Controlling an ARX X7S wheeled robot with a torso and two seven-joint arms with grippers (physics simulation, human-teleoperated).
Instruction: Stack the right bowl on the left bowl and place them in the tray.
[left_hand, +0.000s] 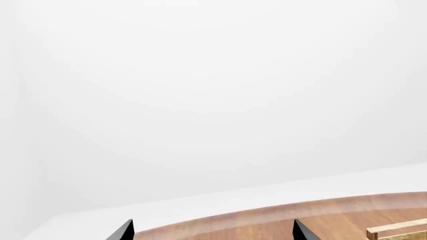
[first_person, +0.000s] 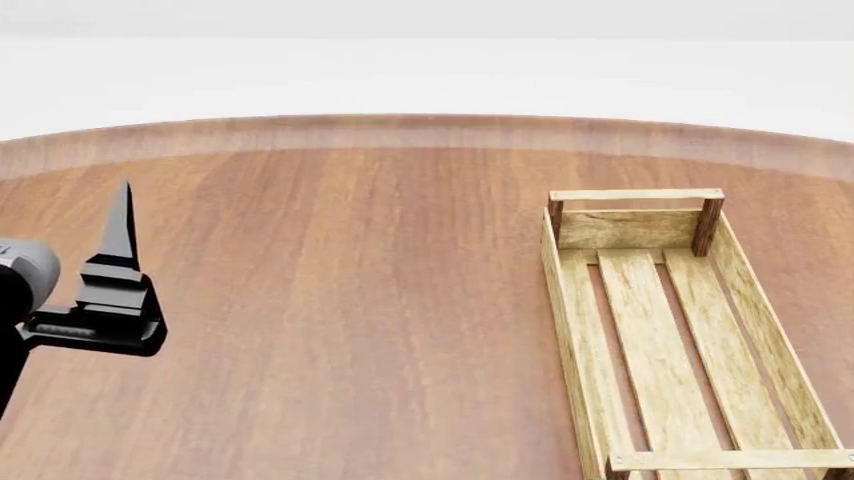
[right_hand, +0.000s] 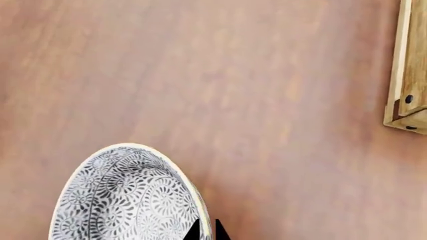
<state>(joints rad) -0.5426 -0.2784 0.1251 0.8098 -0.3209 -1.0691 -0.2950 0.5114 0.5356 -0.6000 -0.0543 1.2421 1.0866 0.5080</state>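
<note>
Right wrist view: bowl, grey-white floral print, cream rim, pinched at its rim between right gripper tips | tray pale slatted wood, table's right | left gripper spread wide, holding nothing

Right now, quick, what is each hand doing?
Left hand: open, holding nothing.
Right hand: closed on the rim of the patterned bowl.
</note>
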